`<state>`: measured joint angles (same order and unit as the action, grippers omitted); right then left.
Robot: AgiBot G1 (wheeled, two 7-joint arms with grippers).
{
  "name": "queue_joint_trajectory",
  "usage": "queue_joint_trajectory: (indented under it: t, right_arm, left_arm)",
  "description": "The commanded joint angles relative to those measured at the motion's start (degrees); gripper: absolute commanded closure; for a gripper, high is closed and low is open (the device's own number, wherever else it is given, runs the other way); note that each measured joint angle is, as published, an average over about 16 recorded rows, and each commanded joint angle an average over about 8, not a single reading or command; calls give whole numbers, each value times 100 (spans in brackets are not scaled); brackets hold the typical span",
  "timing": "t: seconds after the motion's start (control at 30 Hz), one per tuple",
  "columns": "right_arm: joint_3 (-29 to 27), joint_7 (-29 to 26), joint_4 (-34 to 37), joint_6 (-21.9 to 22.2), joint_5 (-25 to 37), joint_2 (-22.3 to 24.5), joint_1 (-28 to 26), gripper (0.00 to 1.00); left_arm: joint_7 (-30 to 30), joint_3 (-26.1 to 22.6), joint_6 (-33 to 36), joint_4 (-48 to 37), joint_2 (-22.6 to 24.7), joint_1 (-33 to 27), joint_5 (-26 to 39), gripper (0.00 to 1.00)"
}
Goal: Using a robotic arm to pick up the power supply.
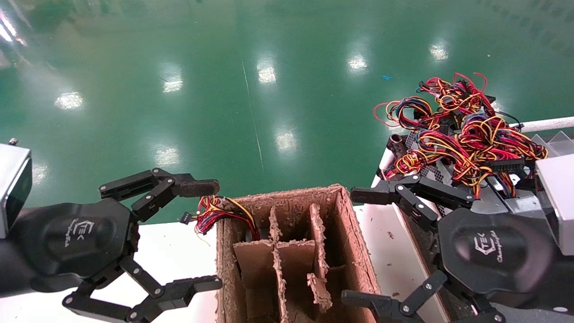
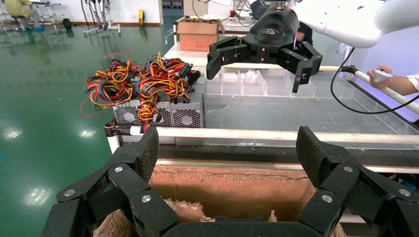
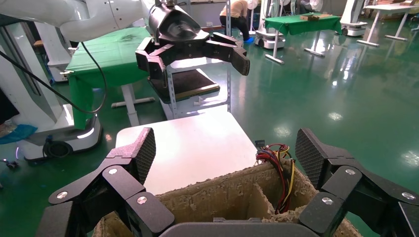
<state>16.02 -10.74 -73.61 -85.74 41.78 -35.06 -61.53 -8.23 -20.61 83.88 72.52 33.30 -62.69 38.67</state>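
Several grey power supplies (image 1: pixel 441 172) with perforated faces lie at the right under a tangle of red, yellow, black and blue wires (image 1: pixel 462 130); the left wrist view shows their vent faces (image 2: pixel 165 114). My left gripper (image 1: pixel 218 234) hangs open at the left wall of a cardboard box (image 1: pixel 354 237), holding nothing. My right gripper (image 1: pixel 347 244) hangs open at the box's right wall, also holding nothing. A wire bundle (image 1: pixel 215 214) trails out of the box's far-left compartment (image 3: pixel 279 165); whatever it belongs to is hidden inside.
The box has cardboard dividers (image 1: pixel 276 251) and stands on a white table top (image 1: pixel 170 251). A white rail (image 2: pixel 257 134) and clear plastic trays (image 2: pixel 257 84) lie beside the power supplies. A person's hand (image 2: pixel 390 79) holds a controller. Green floor lies beyond.
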Motion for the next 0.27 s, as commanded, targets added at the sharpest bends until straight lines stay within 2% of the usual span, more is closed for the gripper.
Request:
queue_joint_trajectory:
  t: [0.03,0.27]
  right_arm:
    - [-1,-1,1,1,1,1,-1,0]
    - [-2,-2,3,3,3,3,-3,0]
  left_arm:
    - [0,0,0,0,0,0,0,0]
    - [0,0,0,0,0,0,0,0]
